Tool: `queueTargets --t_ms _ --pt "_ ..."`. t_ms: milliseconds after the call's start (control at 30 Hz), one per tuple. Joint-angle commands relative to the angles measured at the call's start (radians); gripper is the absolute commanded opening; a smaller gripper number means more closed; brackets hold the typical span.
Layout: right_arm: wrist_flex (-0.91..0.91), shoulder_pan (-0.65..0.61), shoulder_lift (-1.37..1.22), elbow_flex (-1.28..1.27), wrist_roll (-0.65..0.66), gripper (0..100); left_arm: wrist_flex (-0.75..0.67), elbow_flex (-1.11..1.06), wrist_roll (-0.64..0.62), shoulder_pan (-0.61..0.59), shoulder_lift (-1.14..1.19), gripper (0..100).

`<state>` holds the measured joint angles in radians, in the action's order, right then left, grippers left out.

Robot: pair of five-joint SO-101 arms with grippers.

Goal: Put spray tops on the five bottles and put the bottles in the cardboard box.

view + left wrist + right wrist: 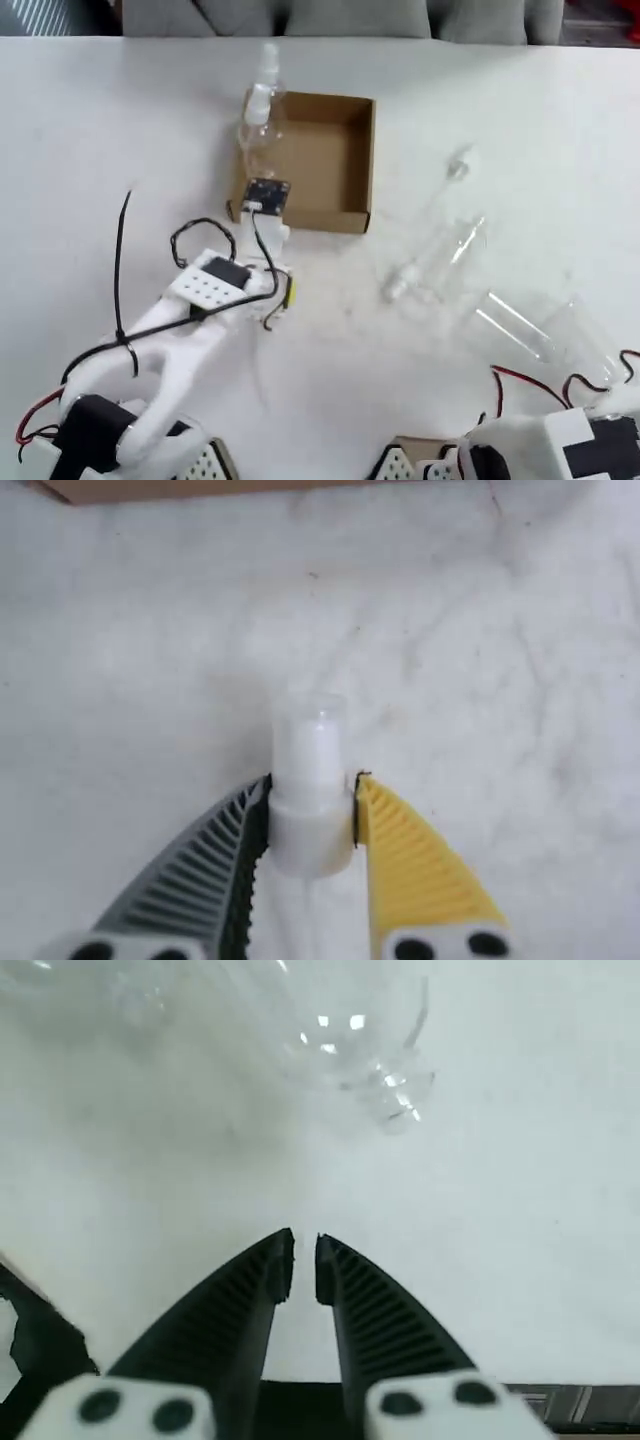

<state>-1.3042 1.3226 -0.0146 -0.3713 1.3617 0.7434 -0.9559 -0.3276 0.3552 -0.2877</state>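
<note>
Clear plastic bottle capped with a white spray top stands against the inside of the left wall of the open brown cardboard box, near the middle of the white table. The left arm stretches from the near left corner of the table up to that wall. In the left wrist view the left gripper has its grey finger and yellow finger pressed against either side of a white spray top's collar, clamped on it, with bare table behind and a strip of cardboard at the edge. A second white spray top shows just past the box's far left corner; I cannot tell what it sits on.

Right of the box, well apart from it, a second clear bottle lies on its side with its neck towards the near edge. A third clear bottle lies nearer the right arm, which sits at the near right corner. The right gripper hangs over bare table, its black jaws almost together with only a thin slit between the tips and nothing in them; a clear bottle lies ahead of it
</note>
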Motion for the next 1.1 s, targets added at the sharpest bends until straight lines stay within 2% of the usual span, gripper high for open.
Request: queueTargets --t_ms 0,67,267,400,700,1067 --pt "0.085 0.004 -0.007 -0.038 0.000 1.7 -0.018 0.005 0.011 -0.007 -0.045 2" --pt "0.128 -0.012 -0.028 -0.055 -0.018 1.7 -0.017 0.005 0.011 -0.007 -0.045 2" --pt "0.367 -0.070 -0.113 -0.058 -0.241 1.7 -0.015 0.005 0.011 -0.010 -0.045 2" --pt "0.453 -0.085 -0.124 -0.057 -0.315 1.7 -0.014 0.005 0.011 -0.010 -0.045 2" --pt "0.481 -0.170 -0.188 0.072 -0.434 1.7 -0.014 0.005 0.011 -0.008 -0.045 2" --pt "0.473 -0.263 -0.475 0.491 -0.651 1.6 -0.014 0.005 0.011 -0.007 -0.045 2"
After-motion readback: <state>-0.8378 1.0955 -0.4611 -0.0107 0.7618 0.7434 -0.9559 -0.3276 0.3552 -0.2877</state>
